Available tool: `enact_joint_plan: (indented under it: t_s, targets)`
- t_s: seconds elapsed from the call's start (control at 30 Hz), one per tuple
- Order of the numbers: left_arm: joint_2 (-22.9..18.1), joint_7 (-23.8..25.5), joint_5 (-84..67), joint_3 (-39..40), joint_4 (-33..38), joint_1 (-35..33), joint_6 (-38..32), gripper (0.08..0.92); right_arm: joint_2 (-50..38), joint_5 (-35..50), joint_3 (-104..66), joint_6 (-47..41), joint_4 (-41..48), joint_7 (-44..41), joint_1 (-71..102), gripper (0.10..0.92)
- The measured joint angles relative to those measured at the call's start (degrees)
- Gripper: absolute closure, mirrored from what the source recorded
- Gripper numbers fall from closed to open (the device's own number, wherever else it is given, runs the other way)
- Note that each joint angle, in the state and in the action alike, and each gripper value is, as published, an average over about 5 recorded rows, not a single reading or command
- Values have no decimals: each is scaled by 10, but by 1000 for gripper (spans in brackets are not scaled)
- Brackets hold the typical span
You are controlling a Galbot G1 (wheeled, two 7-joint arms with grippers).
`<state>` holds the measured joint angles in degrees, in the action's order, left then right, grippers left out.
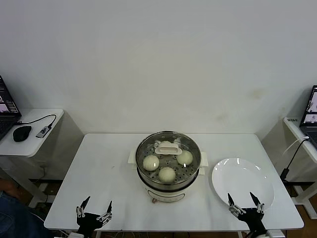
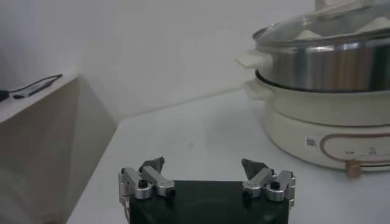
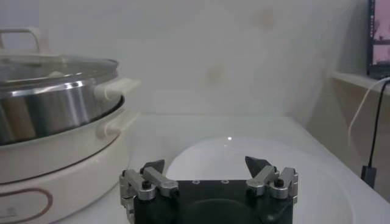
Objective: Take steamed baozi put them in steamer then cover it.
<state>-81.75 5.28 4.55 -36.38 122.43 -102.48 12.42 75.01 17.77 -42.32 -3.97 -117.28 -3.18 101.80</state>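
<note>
Baozi sit inside the steamer at the middle of a white table, under a glass lid with a cream handle on top. Three buns show through the glass in the head view: one on the robot's left, one on its right, one nearest the robot. A fourth shows only in part at the far side; the handle hides part of the basket floor. The steel basket rests on its white pot base, which carries a small label on its front wall.

Both arms wait at the near edge of the table, well apart from the pot. The left gripper hangs off the near-left part of the table with its fingers spread wide and nothing between them; its wrist view looks across bare tabletop to the pot. The right gripper stands at the near-right, its jaws likewise fully parted and empty, just over the near rim of a white plate. The plate lies beside the pot on the robot's right, close to it but not touching, with no buns on it.

A side desk to the robot's left holds a mouse and a cable. A second desk stands at the right.
</note>
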Motion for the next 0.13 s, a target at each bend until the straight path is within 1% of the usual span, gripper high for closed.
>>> enact_joint_plan:
  t_s: [0.13]
  targets:
    - [-1, 1, -3, -1, 0, 1, 0, 177, 1, -4, -1, 0, -1, -3, 0, 203]
